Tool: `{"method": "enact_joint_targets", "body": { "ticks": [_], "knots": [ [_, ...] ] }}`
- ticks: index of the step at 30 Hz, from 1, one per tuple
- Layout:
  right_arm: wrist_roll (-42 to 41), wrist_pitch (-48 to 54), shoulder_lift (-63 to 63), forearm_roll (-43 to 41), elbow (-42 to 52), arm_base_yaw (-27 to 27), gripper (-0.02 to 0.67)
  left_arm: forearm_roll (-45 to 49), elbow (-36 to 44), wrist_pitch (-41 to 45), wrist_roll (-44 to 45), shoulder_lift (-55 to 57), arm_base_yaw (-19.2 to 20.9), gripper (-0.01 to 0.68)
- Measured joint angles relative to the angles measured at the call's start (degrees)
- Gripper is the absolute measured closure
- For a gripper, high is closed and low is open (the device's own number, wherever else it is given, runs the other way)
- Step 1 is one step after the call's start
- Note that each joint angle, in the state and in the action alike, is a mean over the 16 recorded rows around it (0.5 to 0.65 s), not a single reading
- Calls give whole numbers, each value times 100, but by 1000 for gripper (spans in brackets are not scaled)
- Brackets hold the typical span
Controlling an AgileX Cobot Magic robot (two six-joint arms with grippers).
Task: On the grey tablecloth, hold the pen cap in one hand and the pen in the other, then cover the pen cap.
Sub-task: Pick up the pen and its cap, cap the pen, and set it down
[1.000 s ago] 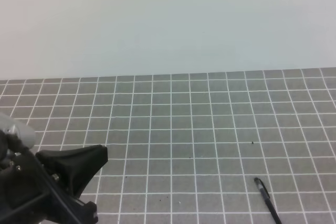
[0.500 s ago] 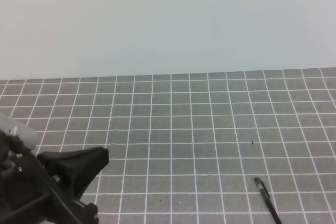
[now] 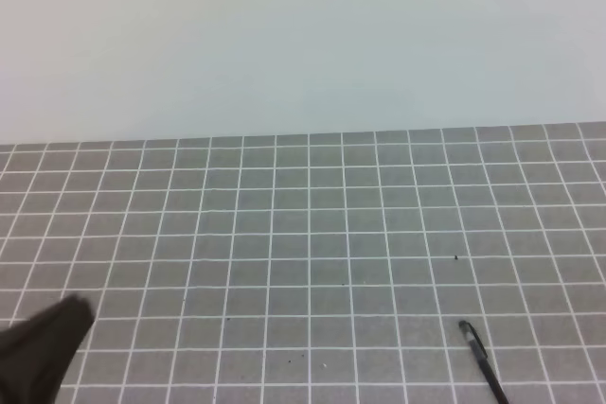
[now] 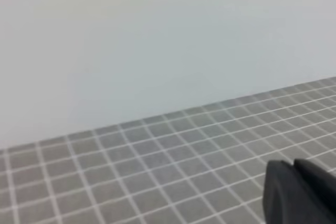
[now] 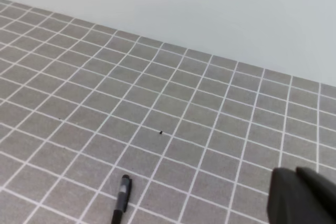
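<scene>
The pen (image 3: pixel 481 360) is lying capped on the grey tablecloth (image 3: pixel 312 234), near right; both jaws are clenched on nothing, so the task looks finished.

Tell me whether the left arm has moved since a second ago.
Yes. The left arm has pulled back toward the lower-left corner, uncovering squares of the grey tablecloth.

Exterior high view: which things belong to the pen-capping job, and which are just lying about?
Job: long thin black pen; grey white-gridded tablecloth; black left gripper, shut; black right gripper, shut. No separate pen cap visible.
Lying about: tiny dark speck on the cloth; plain pale wall behind.
</scene>
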Motion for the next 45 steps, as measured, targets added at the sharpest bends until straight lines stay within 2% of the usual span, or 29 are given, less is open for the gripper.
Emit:
{"method": "enact_joint_targets", "body": {
  "ticks": [6,12,17,24,45],
  "knots": [
    [0,0,0,0,0,0,641,976,926,-123,-1135,-1279,643,675],
    [0,-1,0,-3,0,0,641,1446,1458,464,-1739,-2138,1306,675],
    [0,0,0,-7,0,0,641,1697,1605,953,-2041,-2444,1623,675],
    [0,2,0,-25,0,0,641,1766,1608,1387,-2080,-2477,1766,675],
    [0,2,0,-44,0,0,641,1733,1594,1372,-2069,-2471,1776,675]
  ]
}}
